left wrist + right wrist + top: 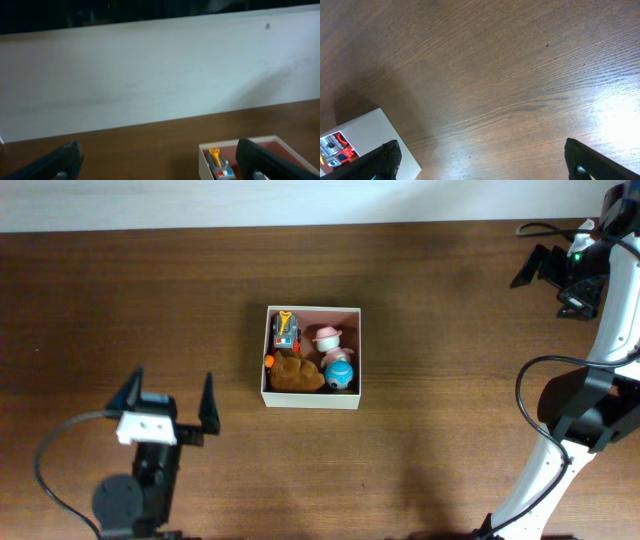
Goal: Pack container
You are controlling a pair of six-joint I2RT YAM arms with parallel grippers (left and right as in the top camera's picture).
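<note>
From overhead, the left gripper [168, 398] hangs over bare bench [120, 290] with its two fingers spread wide and nothing between them. The container [310, 398] sits ahead of it and off to its right, apart from it. Inside the container are a grey-and-orange toy vehicle [286, 330], a pink toy [326, 338], a blue round toy [340, 373] and a brown plush [297, 375], packed close together. The right gripper [548, 285] is well apart from the container, near the bench's far edge, and it too is fully spread and empty. In the left wrist view the dark fingers [62, 161] stand at the two lower corners with open bench between them. The container's far left corner shows just inside the right-hand finger, the toy vehicle visible within it, and a pale wall [150, 75] runs across beyond the bench. In the right wrist view the fingers [385, 159] are again wide apart over wood grain. They hold nothing, and one white corner of the container lies just above the left-hand finger.
</note>
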